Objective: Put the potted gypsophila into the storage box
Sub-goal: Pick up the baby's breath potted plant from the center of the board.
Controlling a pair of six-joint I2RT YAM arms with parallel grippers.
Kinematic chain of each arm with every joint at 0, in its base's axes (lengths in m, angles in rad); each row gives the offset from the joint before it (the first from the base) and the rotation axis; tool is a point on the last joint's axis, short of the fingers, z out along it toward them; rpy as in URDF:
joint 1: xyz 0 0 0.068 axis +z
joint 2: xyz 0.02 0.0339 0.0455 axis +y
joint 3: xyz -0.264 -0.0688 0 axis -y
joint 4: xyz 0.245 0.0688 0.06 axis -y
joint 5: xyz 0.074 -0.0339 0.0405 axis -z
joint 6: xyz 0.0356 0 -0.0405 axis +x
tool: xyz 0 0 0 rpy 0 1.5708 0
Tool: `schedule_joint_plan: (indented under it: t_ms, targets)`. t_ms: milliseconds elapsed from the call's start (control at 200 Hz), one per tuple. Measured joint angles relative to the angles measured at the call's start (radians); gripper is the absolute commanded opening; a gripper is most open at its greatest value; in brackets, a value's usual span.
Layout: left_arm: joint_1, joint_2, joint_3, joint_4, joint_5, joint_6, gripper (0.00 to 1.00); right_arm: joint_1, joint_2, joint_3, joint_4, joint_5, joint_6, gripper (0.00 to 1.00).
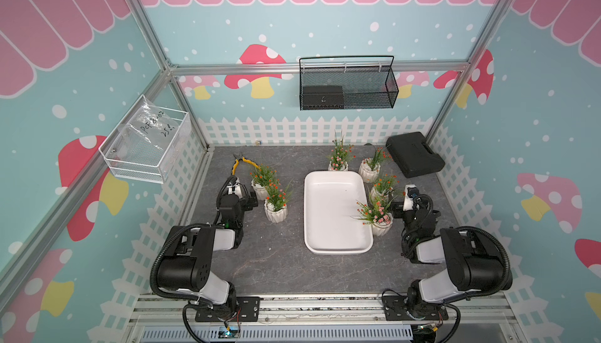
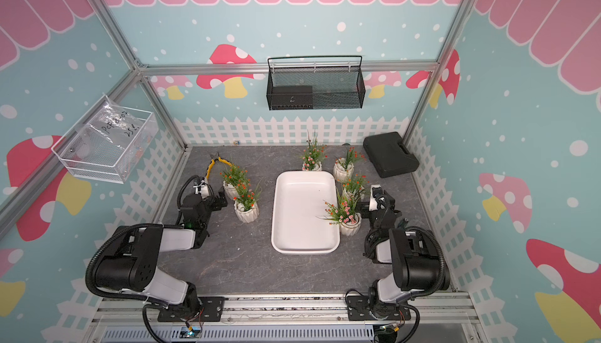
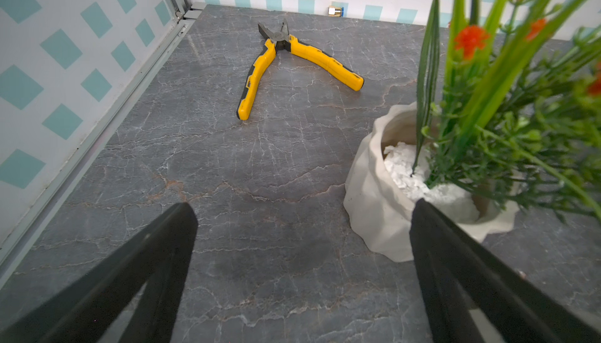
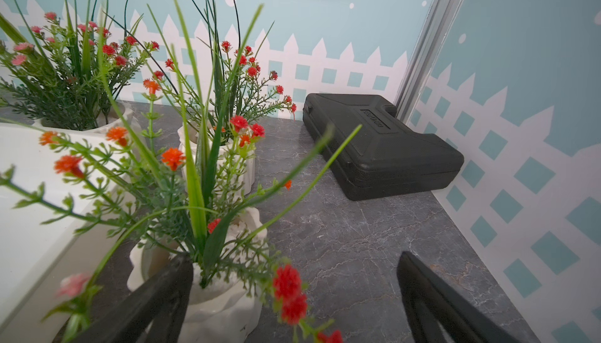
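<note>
"Top views first — where's the potted gypsophila (image 1: 275,212)?"

"All six stand on the worktop (image 1: 276,269), outside the storage box (image 1: 328,227): two left of it, four around its far end and right side."

"End effectors?"

"Left end effector (image 3: 302,214) spread wide, gripping nothing, a pot just beside one finger. Right end effector (image 4: 294,260) equally wide — a pot near one finger; contact I cannot tell. Yellow pliers (image 3: 292,61) and a black case (image 4: 380,143) lie farther back."
</note>
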Motion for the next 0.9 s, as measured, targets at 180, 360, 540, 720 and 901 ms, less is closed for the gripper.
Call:
schedule_joint_plan:
  t_ms: [180,360,540,720,901]
  targets:
    - [-0.028,-0.129,0.01,-0.134,-0.086,-0.005,0.99,0.0,-0.098,0.002,-0.092,0.053,0.016,0.94]
    - [-0.096,-0.381,0.056,-0.322,-0.195,-0.104,0.95,0.0,-0.402,0.079,-0.387,0.161,0.097,0.87]
    - [-0.097,-0.579,0.179,-0.654,-0.175,-0.335,0.89,0.0,-0.659,0.262,-0.784,0.208,0.252,0.77]
    - [-0.096,-0.64,0.295,-0.949,-0.019,-0.511,0.78,0.0,-0.723,0.391,-1.036,-0.024,0.307,0.73]
    - [-0.094,-0.546,0.371,-1.152,0.184,-0.572,0.73,0.026,-0.528,0.563,-1.221,-0.401,0.291,0.67]
